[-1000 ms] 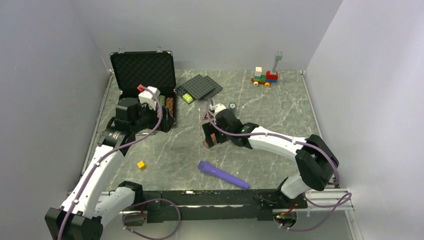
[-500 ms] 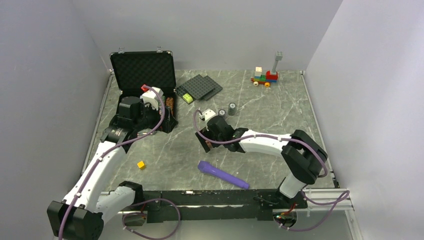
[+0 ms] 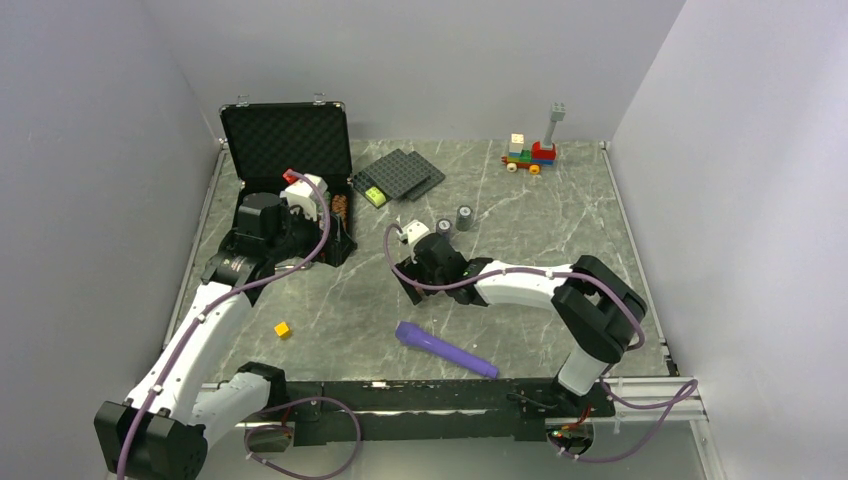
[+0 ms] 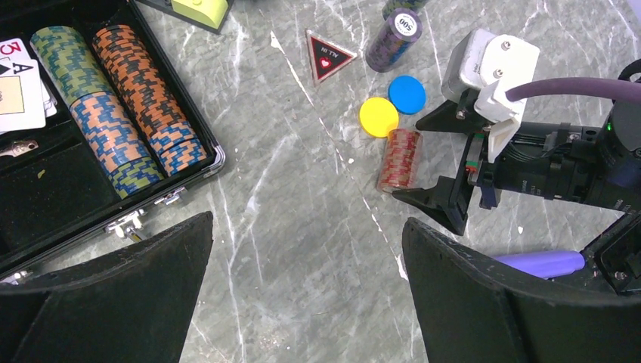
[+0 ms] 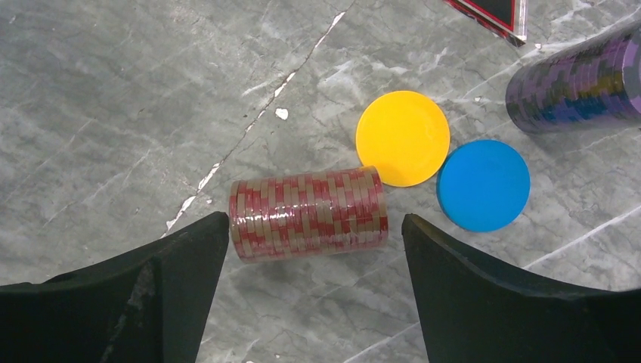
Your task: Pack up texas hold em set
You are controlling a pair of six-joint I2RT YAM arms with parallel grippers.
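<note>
The black case (image 3: 285,140) stands open at the far left; the left wrist view shows striped chip stacks (image 4: 113,106) and playing cards (image 4: 19,83) in its base (image 4: 113,215). A red striped chip stack (image 5: 308,213) lies on its side on the table, also seen in the left wrist view (image 4: 399,159). Beside it are a yellow disc (image 5: 403,138), a blue disc (image 5: 484,184), a purple chip stack (image 5: 578,83) and a dark red triangle (image 4: 327,55). My right gripper (image 5: 316,224) is open, its fingers on either side of the red stack. My left gripper (image 4: 306,227) is open and empty over bare table beside the case.
A purple cylinder (image 3: 445,349) lies near the front edge. A small yellow cube (image 3: 283,329) sits at the front left. Dark studded plates (image 3: 400,175) lie right of the case. A toy brick train (image 3: 530,152) stands at the far right.
My right arm has moved down, bringing its gripper to the red chip stack and uncovering a second small standing stack behind it. My left gripper shifted slightly a second ago, then held still.
</note>
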